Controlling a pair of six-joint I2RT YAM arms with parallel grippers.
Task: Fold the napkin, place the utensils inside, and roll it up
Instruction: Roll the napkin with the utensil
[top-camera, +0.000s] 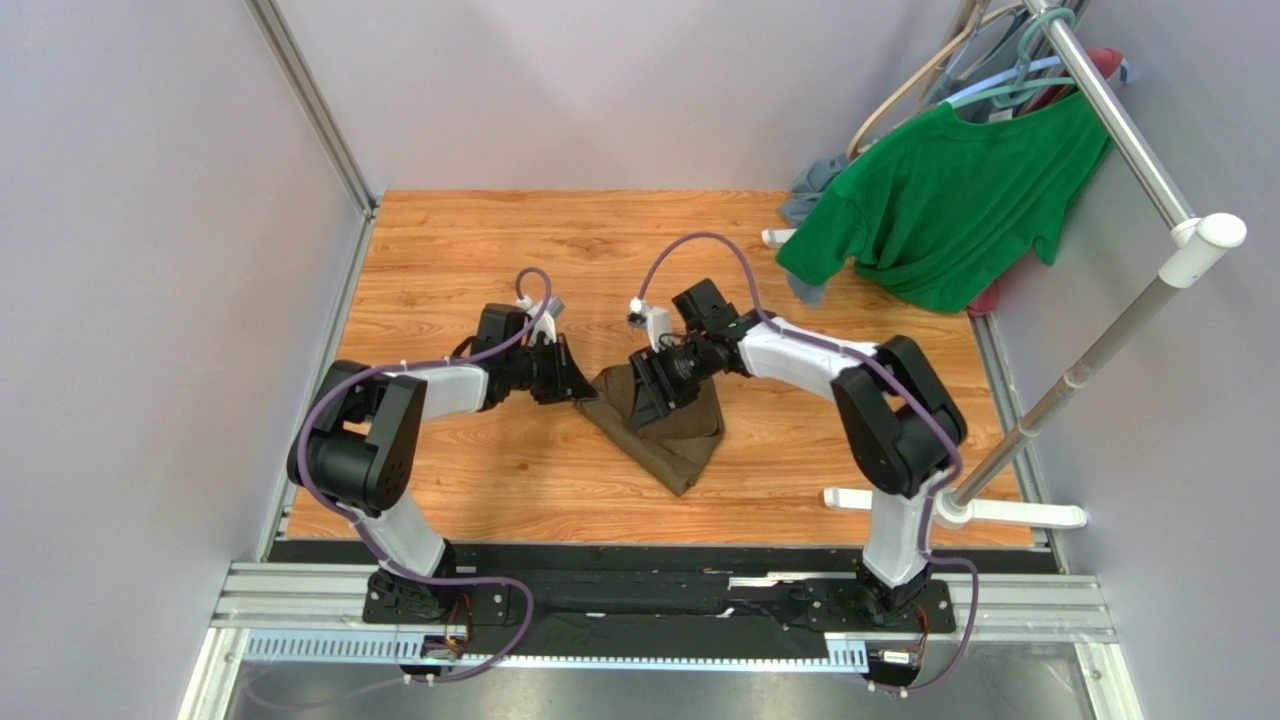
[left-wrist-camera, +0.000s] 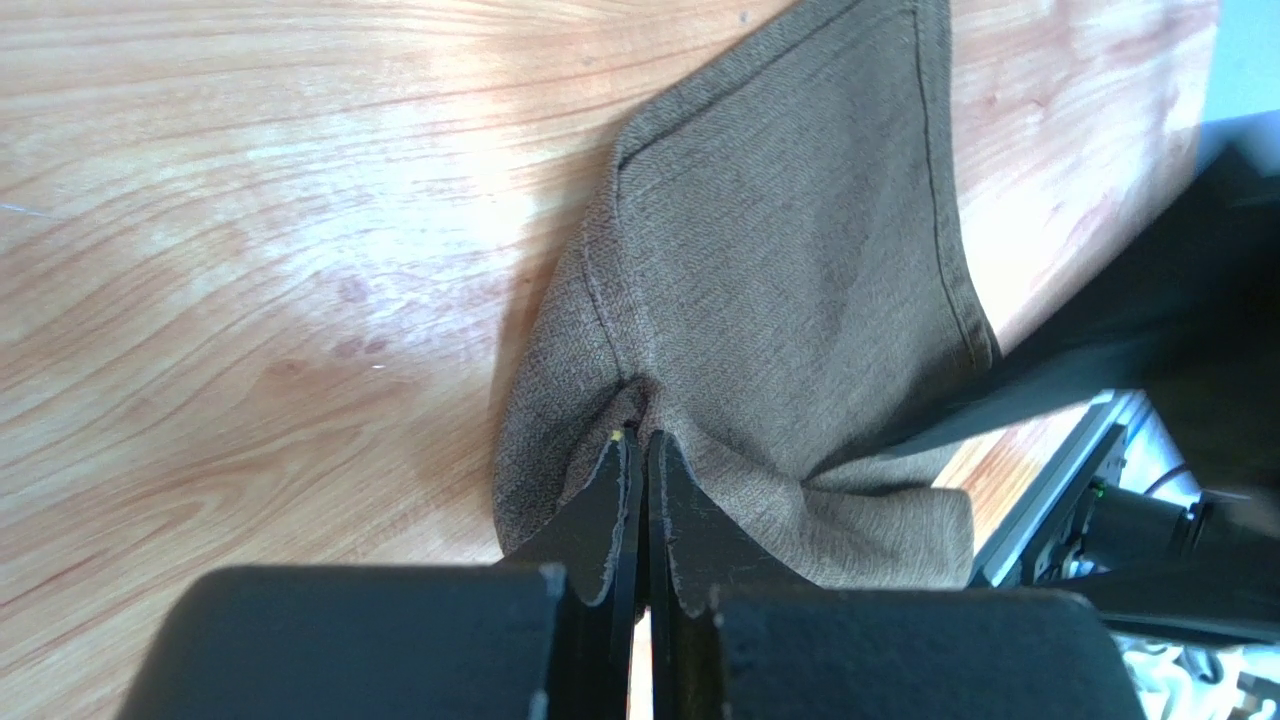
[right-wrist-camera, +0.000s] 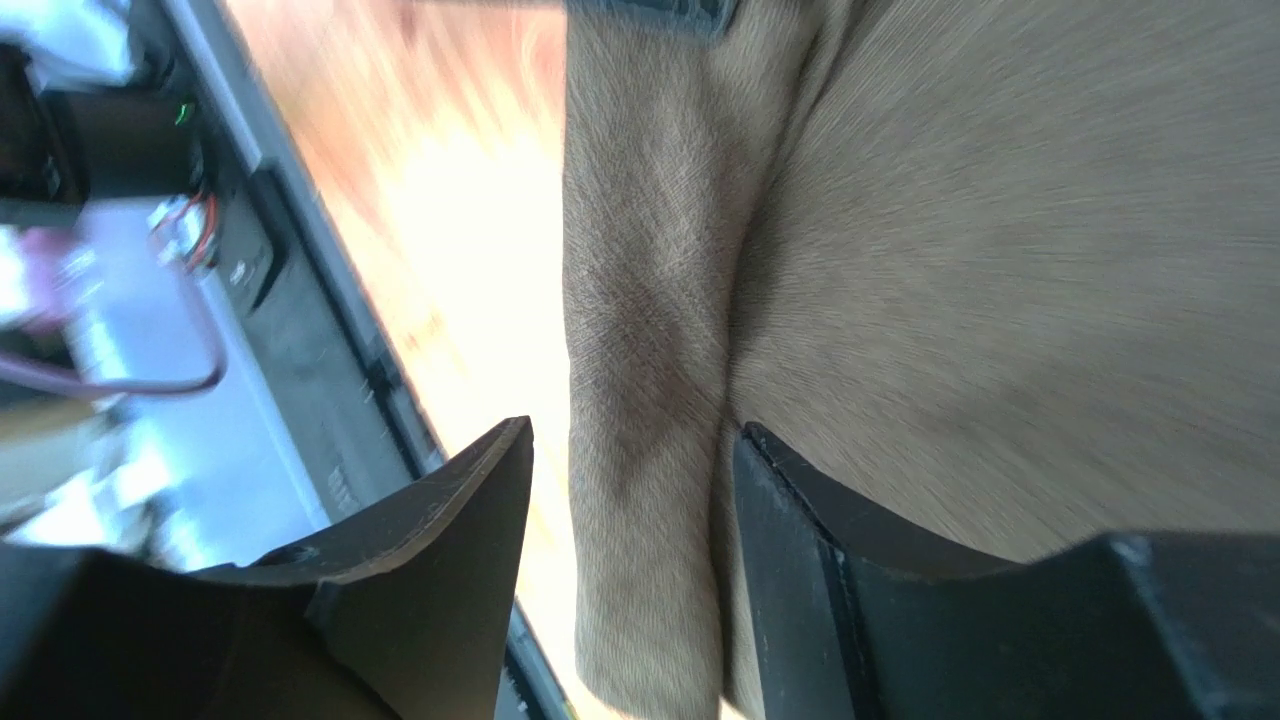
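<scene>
The olive-brown napkin (top-camera: 669, 432) lies mostly spread out, one edge folded over, on the wooden table, between the two arms. My left gripper (top-camera: 580, 380) is at its left end; in the left wrist view the gripper (left-wrist-camera: 643, 438) is shut, pinching a puckered fold of the napkin (left-wrist-camera: 781, 270). My right gripper (top-camera: 655, 393) hangs over the napkin's middle. In the right wrist view this gripper (right-wrist-camera: 631, 458) is open, a rolled edge of the napkin (right-wrist-camera: 654, 375) running between its fingers (right-wrist-camera: 451, 525) and touching the right one. The utensils are hidden or out of view.
A bright green T-shirt (top-camera: 947, 195) hangs from a white garment rack (top-camera: 1130, 135) at the back right, with a grey-blue garment (top-camera: 812, 183) behind it. The rack's white foot (top-camera: 962, 512) lies at the table's right front. Grey walls close in both sides; a black rail (top-camera: 661, 593) runs along the near edge.
</scene>
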